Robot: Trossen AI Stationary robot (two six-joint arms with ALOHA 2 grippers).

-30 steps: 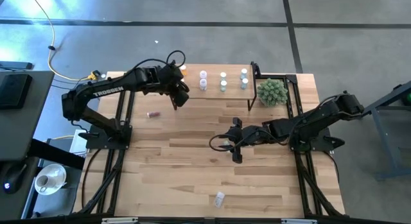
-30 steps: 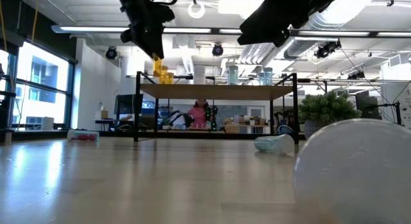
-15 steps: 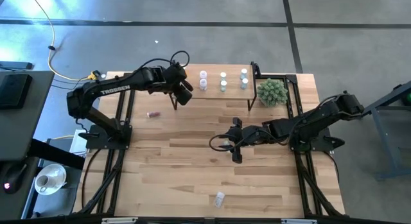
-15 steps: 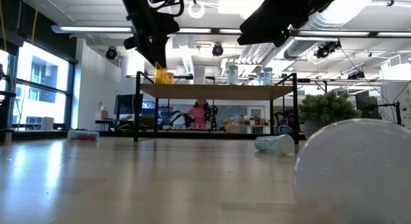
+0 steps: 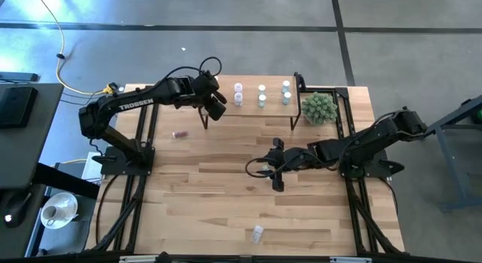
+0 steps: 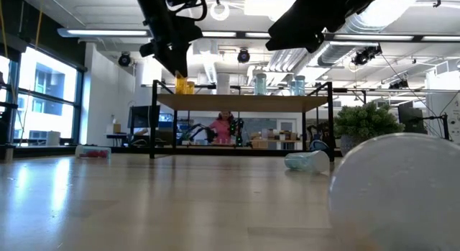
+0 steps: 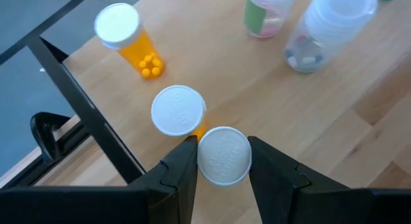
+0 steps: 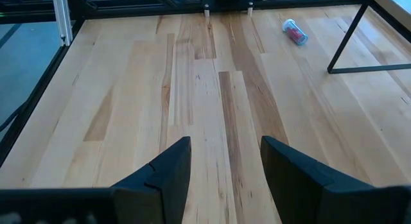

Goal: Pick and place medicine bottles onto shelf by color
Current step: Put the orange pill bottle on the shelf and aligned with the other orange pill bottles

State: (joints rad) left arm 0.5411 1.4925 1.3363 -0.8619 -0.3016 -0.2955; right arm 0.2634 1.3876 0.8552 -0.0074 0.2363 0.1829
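Left wrist view: the left gripper point(image 7: 221, 161) has its jaws clamped on an orange bottle point(image 7: 223, 156), right over the shelf point(image 7: 270, 89) corner at upper middle. The right gripper point(image 8: 225, 161) sits mid-counter point(image 5: 226, 188), jaws apart, probably empty.

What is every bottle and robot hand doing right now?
Left end effector: shut on a bottle, over the shelf.
Held bottle: upright, orange, white cap, gripped.
Two orange bottles: standing on the shelf.
Pink bottle: lying on the table.
Bottle near the front edge: lying down.
Right end effector: open, empty, above a teal bottle lying on the table.
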